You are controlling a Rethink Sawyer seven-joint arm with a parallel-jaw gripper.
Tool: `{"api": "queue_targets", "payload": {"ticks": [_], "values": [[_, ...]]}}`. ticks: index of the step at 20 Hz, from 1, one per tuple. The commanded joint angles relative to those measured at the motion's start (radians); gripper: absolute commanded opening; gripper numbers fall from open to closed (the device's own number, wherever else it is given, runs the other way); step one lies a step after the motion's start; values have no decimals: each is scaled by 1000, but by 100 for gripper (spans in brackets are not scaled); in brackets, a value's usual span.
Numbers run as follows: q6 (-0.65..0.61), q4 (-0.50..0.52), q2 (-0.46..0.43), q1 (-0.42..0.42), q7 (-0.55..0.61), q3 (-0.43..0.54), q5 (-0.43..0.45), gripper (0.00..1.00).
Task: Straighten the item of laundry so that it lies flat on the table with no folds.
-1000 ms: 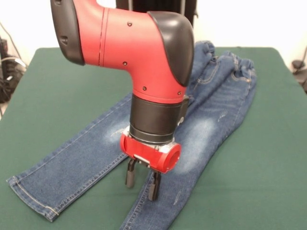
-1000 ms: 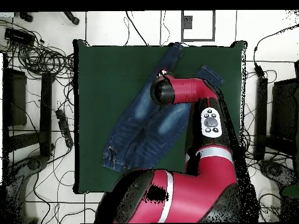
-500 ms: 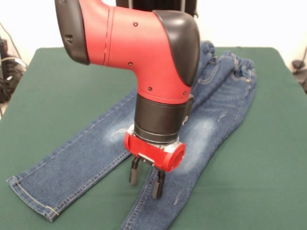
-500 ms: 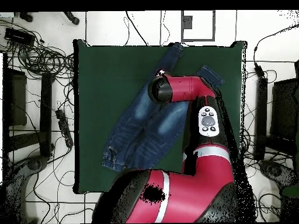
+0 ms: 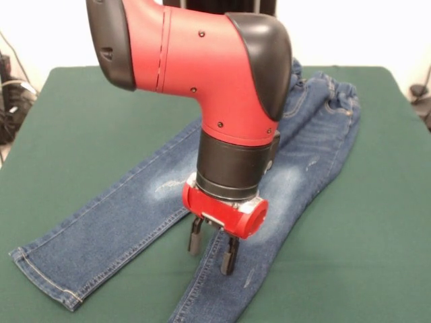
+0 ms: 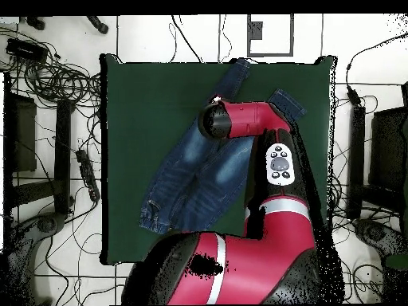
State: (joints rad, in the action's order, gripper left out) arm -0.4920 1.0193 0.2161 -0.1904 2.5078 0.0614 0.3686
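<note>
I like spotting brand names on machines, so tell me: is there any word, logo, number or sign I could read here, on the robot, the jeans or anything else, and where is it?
No readable text in either view.
Arm's button pad: small marks, too small to read.
Red and black arm: only plain screw dots.
Jeans: stitching and faded patches, no label showing.
Green table: bare, unmarked.
Gripper: no markings.

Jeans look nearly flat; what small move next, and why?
Probably lift the gripper straight up and clear. It is open and empty, hanging over the inner edge of one leg of the jeans, which lie spread on the table with no fold showing.
</note>
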Motion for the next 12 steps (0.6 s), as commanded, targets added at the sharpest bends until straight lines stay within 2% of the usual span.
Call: {"api": "queue_targets", "payload": {"ticks": [1, 12], "values": [[-120, 28, 41, 41, -65, 84, -34, 100], [-39, 64, 35, 61, 17, 47, -26, 100]]}}
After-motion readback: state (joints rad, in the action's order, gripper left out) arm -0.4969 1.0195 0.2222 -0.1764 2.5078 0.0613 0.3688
